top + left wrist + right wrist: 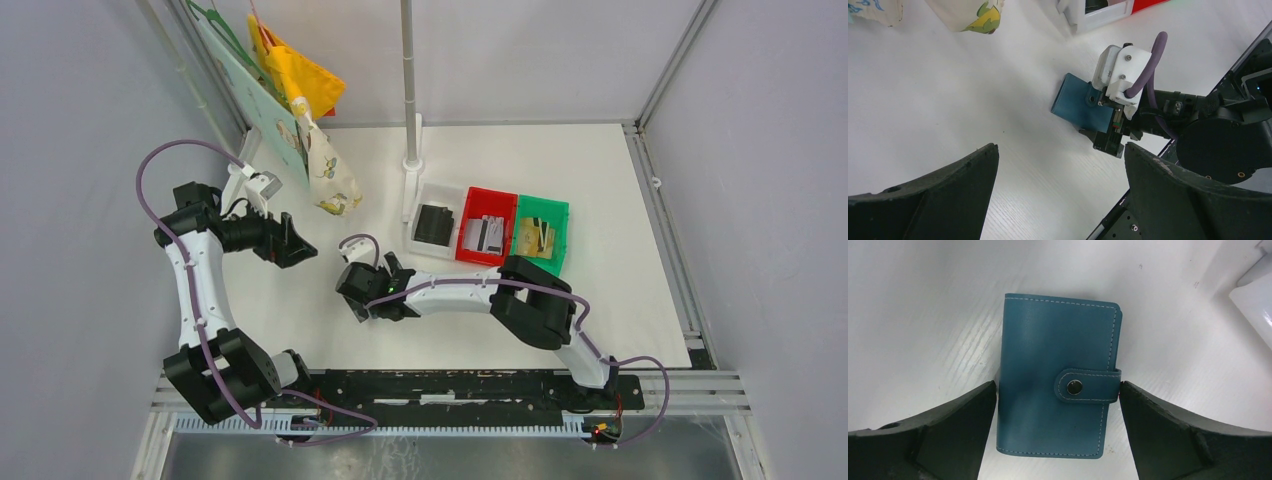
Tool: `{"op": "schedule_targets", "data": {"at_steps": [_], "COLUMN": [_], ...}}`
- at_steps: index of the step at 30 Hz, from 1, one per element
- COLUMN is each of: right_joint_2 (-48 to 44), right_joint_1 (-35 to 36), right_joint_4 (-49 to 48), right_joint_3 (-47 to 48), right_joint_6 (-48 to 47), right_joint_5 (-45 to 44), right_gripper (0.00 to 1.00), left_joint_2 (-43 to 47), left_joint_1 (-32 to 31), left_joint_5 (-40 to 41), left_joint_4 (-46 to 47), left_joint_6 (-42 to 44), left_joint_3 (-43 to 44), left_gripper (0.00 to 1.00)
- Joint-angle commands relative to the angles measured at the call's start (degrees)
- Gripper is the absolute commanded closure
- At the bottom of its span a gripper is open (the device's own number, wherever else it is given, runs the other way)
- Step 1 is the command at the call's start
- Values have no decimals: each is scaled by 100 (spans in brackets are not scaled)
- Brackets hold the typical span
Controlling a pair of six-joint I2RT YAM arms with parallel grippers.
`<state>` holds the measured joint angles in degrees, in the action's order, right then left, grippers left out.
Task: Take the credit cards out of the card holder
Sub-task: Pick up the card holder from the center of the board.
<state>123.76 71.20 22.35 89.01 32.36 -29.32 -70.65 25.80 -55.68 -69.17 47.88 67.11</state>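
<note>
While closed, stitched teal card holder (1048, 340) between wide right jaws; left jaws wide.

Lab test cell: aluminium frame (710, 390), grey walls (70, 120), white table (620, 300).

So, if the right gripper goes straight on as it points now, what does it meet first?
Most likely the holder, lying closed on the table. The right gripper points down at it, jaws open, one on each side; how far above it is unclear.
</note>
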Motion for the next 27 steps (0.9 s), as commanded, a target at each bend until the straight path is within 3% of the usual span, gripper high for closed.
{"op": "schedule_targets", "data": {"at_steps": [1,9,15,19,27], "right_joint_2": [-96,-223,-776,-1137,-1789], "right_joint_1": [17,12,17,11,10], "right_joint_4": [-287,-357,-995,-1561,-2187], "right_joint_3": [-330,-650,-1559,-2094,-2694], "right_joint_6": [8,151,206,145,-100], "right_joint_5": [287,418,505,559,421], "right_gripper": [2,8,19,35,46], "left_joint_2": [58,114,600,729,250], "left_joint_1": [22,-105,-956,-1824,-2307], "left_joint_5": [-338,-643,-44,473,473], "left_joint_4": [-44,-19,975,1656,1753], "left_joint_6": [207,-31,-882,-1786,-2320], "left_joint_3": [167,-286,-915,-1116,-887], "left_gripper": [0,0,0,0,1]}}
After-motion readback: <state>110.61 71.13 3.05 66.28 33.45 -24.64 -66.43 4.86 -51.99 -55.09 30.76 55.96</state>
